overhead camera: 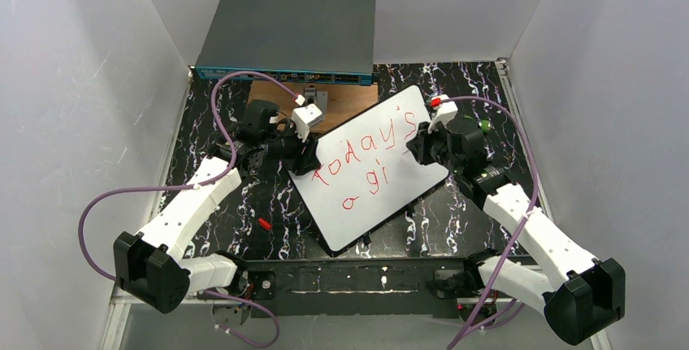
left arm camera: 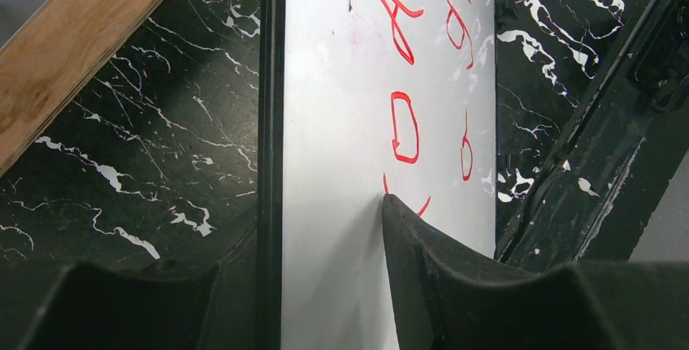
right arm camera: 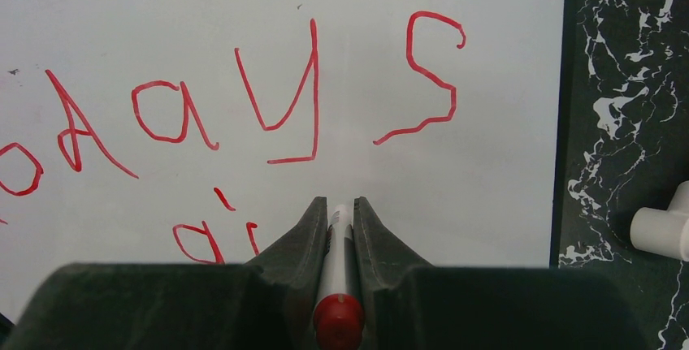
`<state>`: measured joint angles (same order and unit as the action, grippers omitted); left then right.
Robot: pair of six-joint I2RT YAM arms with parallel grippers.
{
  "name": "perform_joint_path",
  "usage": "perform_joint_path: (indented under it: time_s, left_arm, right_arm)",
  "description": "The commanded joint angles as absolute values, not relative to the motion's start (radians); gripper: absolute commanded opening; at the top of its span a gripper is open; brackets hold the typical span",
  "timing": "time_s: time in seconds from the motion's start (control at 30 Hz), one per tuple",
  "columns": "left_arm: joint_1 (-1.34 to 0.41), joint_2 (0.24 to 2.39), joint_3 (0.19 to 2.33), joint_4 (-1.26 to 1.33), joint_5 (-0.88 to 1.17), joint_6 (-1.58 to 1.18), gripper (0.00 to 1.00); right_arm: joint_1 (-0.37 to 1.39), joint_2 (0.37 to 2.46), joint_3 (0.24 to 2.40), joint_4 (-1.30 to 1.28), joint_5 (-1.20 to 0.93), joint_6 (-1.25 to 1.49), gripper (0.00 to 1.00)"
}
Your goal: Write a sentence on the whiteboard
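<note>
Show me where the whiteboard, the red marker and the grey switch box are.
whiteboard (overhead camera: pixel 390 196), top external view, bare white area below the writing.
red marker (right arm camera: pixel 338 317), right wrist view, its red end cap between the gripper fingers.
grey switch box (overhead camera: pixel 284 33), top external view, middle of its lid.

Whiteboard (overhead camera: pixel 375 173) lying tilted on black marbled table (overhead camera: pixel 268 200), bearing red writing. Left gripper (overhead camera: pixel 307 155) at its left edge, right gripper (overhead camera: pixel 418 149) over its right part. Grey box (overhead camera: pixel 286 37) and wooden plate (overhead camera: pixel 345 98) behind.
</note>
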<state>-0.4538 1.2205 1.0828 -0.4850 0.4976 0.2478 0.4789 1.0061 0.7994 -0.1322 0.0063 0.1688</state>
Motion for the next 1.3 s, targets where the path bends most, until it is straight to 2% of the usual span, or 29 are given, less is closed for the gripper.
perform_joint_path:
  time_s: [0.0, 0.8, 1.27]
  left_arm:
    - [-0.474, 1.205, 1.09, -0.529, 0.531, 0.333, 0.0]
    - [-0.474, 1.207, 1.083, -0.523, 0.531, 0.335, 0.0]
    - [-0.474, 1.208, 1.085, -0.519, 0.531, 0.333, 0.0]
  right_arm:
    - [0.476, 0.989, 0.789, -0.083, -0.019, 0.166, 0.01]
    - [0.476, 1.082, 0.837, -0.02, -0.046, 0.184, 0.01]
    - [0.476, 1.09, 0.827, -0.009, -0.144, 0.232, 0.01]
